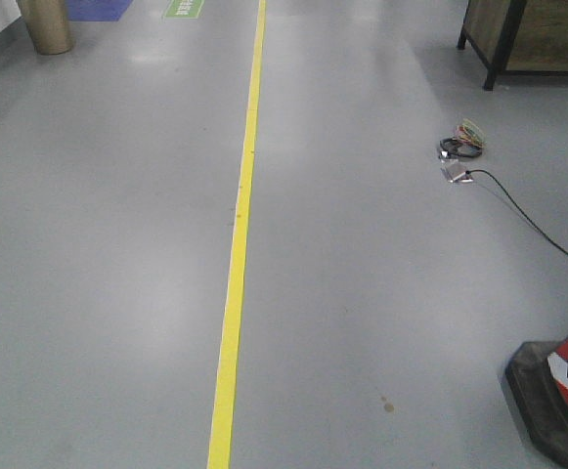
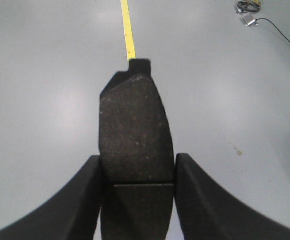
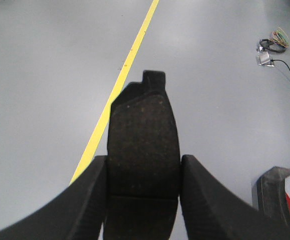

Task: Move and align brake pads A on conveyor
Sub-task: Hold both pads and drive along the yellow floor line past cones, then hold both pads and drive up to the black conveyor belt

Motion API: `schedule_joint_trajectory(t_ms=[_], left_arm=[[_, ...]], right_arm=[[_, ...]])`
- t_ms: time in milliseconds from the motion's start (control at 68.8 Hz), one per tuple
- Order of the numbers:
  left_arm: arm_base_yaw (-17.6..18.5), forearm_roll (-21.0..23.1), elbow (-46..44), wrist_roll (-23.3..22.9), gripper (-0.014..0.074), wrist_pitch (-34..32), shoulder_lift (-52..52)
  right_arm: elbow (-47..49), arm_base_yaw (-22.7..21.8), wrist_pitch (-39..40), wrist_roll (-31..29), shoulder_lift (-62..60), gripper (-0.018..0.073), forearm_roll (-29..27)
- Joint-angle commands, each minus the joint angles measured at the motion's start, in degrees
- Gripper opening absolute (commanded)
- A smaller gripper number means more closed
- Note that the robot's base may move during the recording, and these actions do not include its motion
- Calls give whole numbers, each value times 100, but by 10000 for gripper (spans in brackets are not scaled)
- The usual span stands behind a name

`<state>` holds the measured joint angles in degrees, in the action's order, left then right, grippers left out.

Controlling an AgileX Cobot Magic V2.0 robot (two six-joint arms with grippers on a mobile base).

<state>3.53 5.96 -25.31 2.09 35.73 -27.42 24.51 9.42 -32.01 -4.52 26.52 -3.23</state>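
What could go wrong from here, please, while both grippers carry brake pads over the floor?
1. The left gripper and right gripper clamp the left pad and right pad only by their side edges, so a jolt might drop one onto the floor.
2. A cable and cone base lie ahead on the right, where the robot could snag them.
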Motion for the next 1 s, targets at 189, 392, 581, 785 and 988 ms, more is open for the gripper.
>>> schedule_joint_trajectory(t_ms=[189, 392, 581, 785, 988], left_arm=[[1, 71, -165, -21, -6, -494, -20], [1, 71, -165, -21, -6, -494, -20], [1, 71, -165, -21, -6, -495, -15], [1, 67, -165, -21, -6, -500, -20], [1, 67, -165, -21, -6, -500, -20]], right_arm=[[182, 6, 521, -30, 25, -5, 12], [182, 6, 521, -30, 25, -5, 12], [182, 6, 521, -30, 25, -5, 12], [182, 6, 521, -30, 25, -5, 12], [182, 6, 521, -30, 25, -5, 12]])
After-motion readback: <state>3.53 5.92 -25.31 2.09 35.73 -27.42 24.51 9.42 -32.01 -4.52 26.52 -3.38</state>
